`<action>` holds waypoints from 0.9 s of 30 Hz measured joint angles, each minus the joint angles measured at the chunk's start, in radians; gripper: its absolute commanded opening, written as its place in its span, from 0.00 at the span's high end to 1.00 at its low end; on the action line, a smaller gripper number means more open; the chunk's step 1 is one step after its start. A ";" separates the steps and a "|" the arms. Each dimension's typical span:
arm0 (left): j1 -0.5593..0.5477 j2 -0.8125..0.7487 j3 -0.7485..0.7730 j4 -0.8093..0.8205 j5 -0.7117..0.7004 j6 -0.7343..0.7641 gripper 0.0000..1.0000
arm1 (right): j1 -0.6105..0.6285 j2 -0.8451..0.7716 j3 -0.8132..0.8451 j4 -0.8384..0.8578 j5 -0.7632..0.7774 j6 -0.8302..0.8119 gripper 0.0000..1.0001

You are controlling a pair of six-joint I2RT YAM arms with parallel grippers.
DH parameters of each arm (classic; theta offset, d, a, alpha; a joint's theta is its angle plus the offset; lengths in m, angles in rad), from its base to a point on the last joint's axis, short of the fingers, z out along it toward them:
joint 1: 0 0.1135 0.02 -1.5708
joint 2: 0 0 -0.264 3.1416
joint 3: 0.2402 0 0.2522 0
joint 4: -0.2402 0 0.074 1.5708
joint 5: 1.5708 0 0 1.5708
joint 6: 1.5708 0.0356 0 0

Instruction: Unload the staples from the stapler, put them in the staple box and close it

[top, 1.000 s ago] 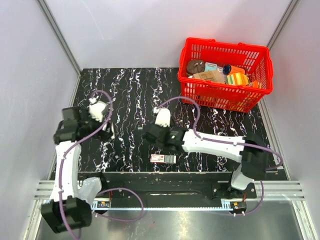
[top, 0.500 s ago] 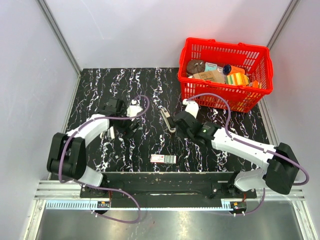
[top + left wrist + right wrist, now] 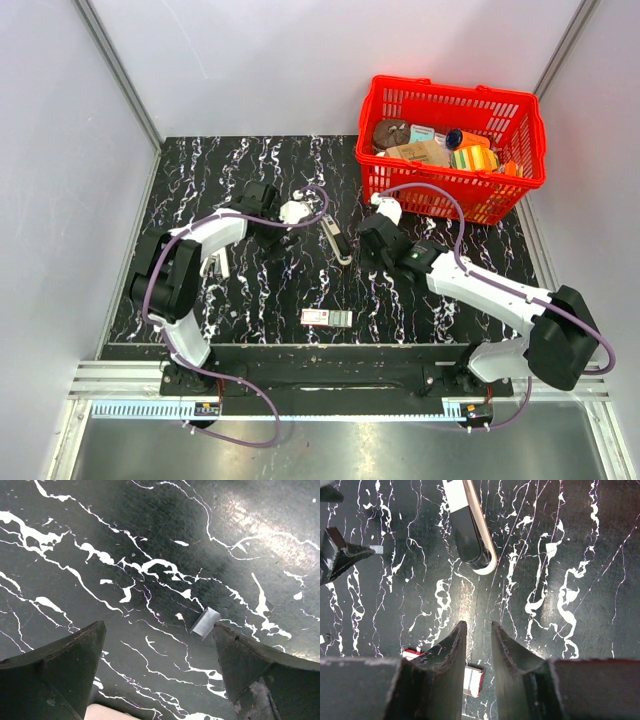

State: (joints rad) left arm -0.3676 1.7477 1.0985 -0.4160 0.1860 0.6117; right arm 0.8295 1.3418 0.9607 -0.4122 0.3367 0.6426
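The stapler [image 3: 337, 241] lies flat on the black marbled table, with a dark body and a slim white arm. It also shows at the top of the right wrist view [image 3: 471, 527]. My right gripper [image 3: 372, 238] is just right of it, apart from it, its jaws [image 3: 478, 625] narrowly open and empty. My left gripper [image 3: 298, 208] is left of the stapler and low over the table. It is wide open [image 3: 159, 628], with a small grey strip of staples [image 3: 205, 622] lying close to its right finger [image 3: 250, 665].
A flat red-and-white labelled box [image 3: 327, 318] lies near the front edge, and also shows under my right fingers [image 3: 476, 678]. A red basket [image 3: 528, 175] full of items stands at the back right. A white elongated object [image 3: 216, 265] lies at the left.
My left arm swung from the far left to the table's middle, over the staple strip. My right arm reached back and right, uncovering the stapler beside it.
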 measured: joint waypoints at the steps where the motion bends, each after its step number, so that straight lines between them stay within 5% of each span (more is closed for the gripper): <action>1: -0.002 0.006 0.000 0.000 -0.002 0.005 0.10 | -0.005 0.000 0.000 0.003 -0.006 -0.003 0.69; 27: -0.066 0.050 0.030 -0.116 0.016 0.105 0.15 | -0.049 -0.019 -0.055 0.031 -0.067 -0.017 0.76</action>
State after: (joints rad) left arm -0.4339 1.7981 1.1282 -0.5323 0.2016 0.7170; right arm 0.7803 1.3224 0.9054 -0.3809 0.2699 0.6254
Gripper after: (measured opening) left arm 0.858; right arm 0.243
